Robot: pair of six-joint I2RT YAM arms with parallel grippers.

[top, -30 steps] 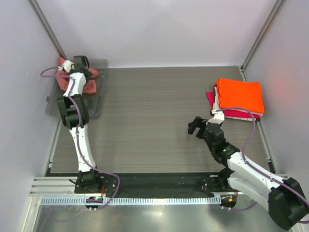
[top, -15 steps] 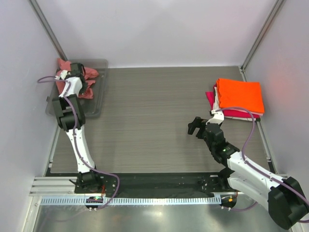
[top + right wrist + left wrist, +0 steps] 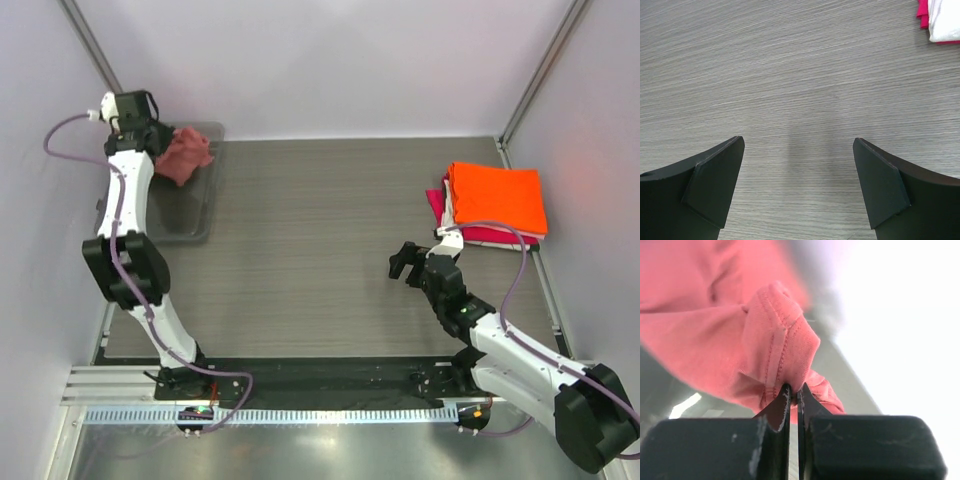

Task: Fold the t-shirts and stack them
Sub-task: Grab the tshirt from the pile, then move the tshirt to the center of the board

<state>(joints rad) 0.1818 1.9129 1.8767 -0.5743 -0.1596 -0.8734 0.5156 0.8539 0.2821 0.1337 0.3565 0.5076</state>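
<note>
Left wrist: left gripper (image 3: pixel 795 389) pinches salmon-pink t-shirt (image 3: pixel 715 335) (right gripper (image 3: pixel 797 142) spread).

The top view looks down from above and behind the arms, taking in the whole table (image 3: pixel 330 220). The left wrist view faces along the left claw (image 3: pixel 795 388), so near that the pink shirt (image 3: pixel 715 340) at its tips fills the upper left and middle of the frame. The right wrist view looks past the right claw (image 3: pixel 797 142) at the table close below, with a corner of the stack (image 3: pixel 940 20) ahead and to the right. The top view shows both shirt and stack too.
</note>
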